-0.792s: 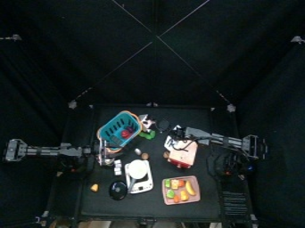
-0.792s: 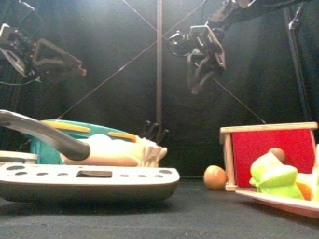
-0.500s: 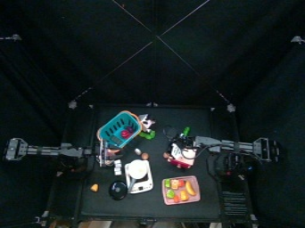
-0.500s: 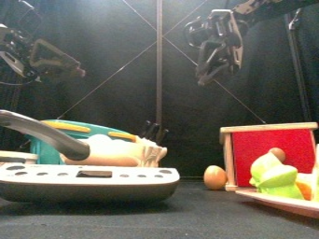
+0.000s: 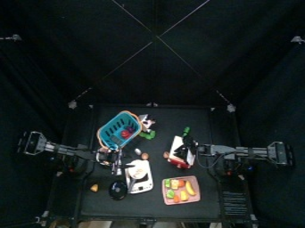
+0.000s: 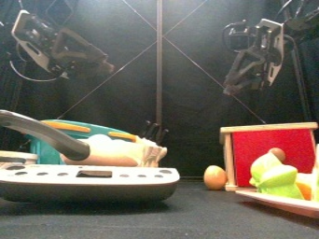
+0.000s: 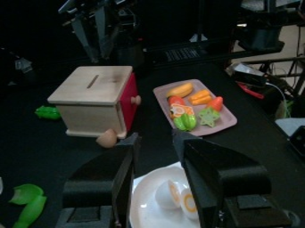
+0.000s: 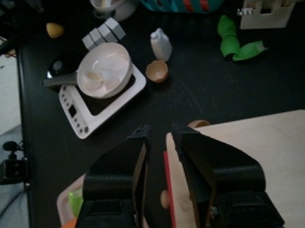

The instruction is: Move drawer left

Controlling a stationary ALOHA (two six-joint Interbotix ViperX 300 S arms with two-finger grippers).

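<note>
The drawer point(image 6: 267, 154), a small red box with a cream frame, stands at the right of the table, next to a brown egg point(image 6: 215, 175). From above, the drawer point(image 5: 179, 158) lies just right of centre. My right gripper point(image 6: 253, 63) hangs high over it, its jaws about half open with nothing held; the right wrist view shows the gripper point(image 8: 161, 142) above the drawer's cream top point(image 8: 256, 165). On the left my left gripper point(image 6: 69, 54) also hangs high, open and empty. Its wrist view looks between the jaws point(image 7: 161, 150) at the white frying pan.
A teal basket point(image 5: 119, 127) stands at the back left. A white toy stove with a frying pan sits at the front, and a pinkish tray of fruit point(image 7: 197, 105) lies in front of the drawer. Green toys point(image 8: 244, 49) lie near the basket.
My right gripper has shifted a little, still above the drawer. The left arm has swung inward and slightly lower. The drawer has not moved.
</note>
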